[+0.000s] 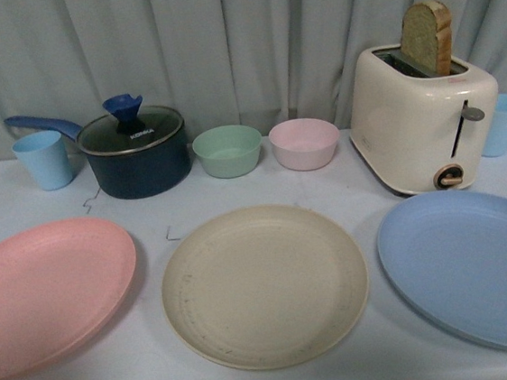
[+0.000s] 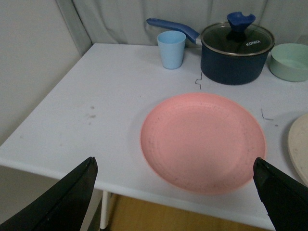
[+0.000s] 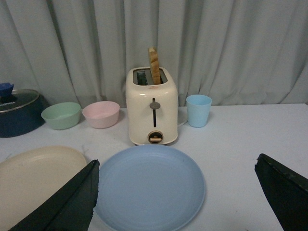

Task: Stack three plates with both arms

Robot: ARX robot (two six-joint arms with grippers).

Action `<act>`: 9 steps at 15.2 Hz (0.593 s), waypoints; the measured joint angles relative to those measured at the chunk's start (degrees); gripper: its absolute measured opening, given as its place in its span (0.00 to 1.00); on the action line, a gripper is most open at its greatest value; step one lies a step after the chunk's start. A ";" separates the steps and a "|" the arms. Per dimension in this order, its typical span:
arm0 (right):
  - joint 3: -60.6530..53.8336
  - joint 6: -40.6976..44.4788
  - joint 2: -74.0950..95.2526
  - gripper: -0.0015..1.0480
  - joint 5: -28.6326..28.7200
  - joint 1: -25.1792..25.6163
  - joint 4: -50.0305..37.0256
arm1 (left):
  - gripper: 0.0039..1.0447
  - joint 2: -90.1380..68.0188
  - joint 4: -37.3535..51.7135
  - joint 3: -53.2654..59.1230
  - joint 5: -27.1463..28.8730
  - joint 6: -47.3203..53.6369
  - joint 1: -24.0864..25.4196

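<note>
Three plates lie side by side along the table's front: the pink plate [image 1: 46, 289] at the left, the cream-beige plate [image 1: 263, 284] in the middle, the light blue plate [image 1: 475, 266] at the right. No gripper shows in the front view. My left gripper [image 2: 175, 185] is open and empty, held back above the near edge of the pink plate [image 2: 202, 142]. My right gripper [image 3: 178, 192] is open and empty, facing the light blue plate [image 3: 149, 187], with the cream-beige plate [image 3: 33, 185] beside it.
Along the back stand a blue cup [image 1: 43, 159], a dark lidded pot [image 1: 133, 148], a green bowl [image 1: 228, 150], a pink bowl [image 1: 304, 143], a cream toaster [image 1: 423, 118] with bread in it, and another blue cup [image 1: 505, 124]. A grey curtain hangs behind.
</note>
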State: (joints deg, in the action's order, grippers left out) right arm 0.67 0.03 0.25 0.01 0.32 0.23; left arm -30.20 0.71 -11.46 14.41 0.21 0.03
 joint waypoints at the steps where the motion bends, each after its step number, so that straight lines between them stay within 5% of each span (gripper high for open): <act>1: 0.00 0.00 -0.02 0.94 0.00 -0.04 0.02 | 0.94 -9.14 6.14 -2.23 -3.30 1.03 0.98; 5: 0.00 0.00 -0.02 0.94 0.00 -0.04 -0.02 | 0.94 -46.01 16.48 -15.26 -17.46 5.75 9.55; 9: 0.00 0.00 -0.02 0.94 0.00 -0.04 -0.04 | 0.94 -69.72 12.24 -29.27 -20.57 12.48 14.69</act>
State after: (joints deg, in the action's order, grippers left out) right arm 0.67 0.03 0.23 0.01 0.27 0.19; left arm -99.92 12.95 -40.73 -6.15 12.69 14.72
